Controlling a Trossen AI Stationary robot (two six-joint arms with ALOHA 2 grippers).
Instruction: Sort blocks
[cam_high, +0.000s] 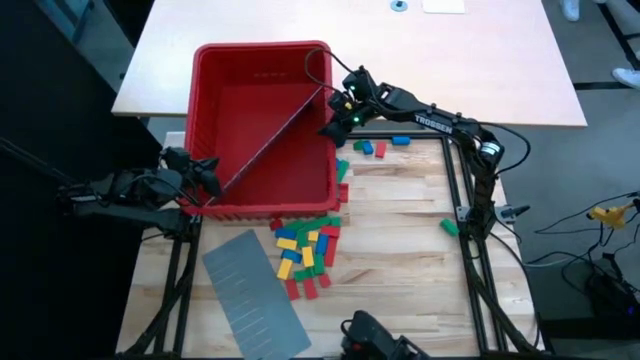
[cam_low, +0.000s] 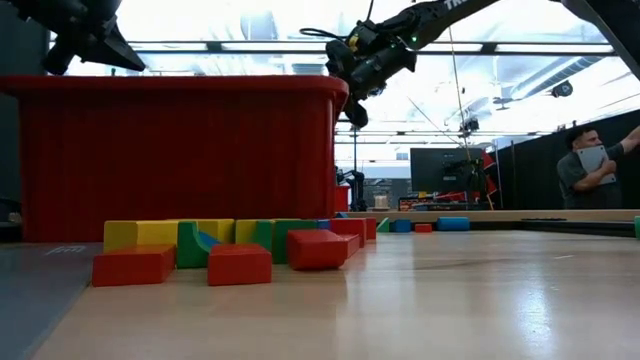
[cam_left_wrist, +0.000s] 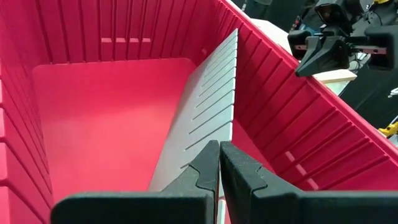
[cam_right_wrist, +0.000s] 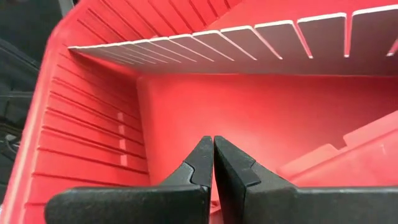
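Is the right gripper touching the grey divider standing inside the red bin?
Apart. In the right wrist view the right gripper, fingers shut, points into the red bin, with bare bin floor between its tips and the grey divider.

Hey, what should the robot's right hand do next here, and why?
Probably lift the right hand clear of the red bin and swing it toward the blocks: its fingers are shut on nothing, the bin holds only a slanted grey divider, and the blocks in view lie outside on the table.

Colours I see on my table
Red bin (cam_high: 262, 80), grey slotted panel (cam_high: 254, 292), blocks (cam_high: 306, 251) red, green, blue, yellow; pale wood table (cam_high: 400, 260).
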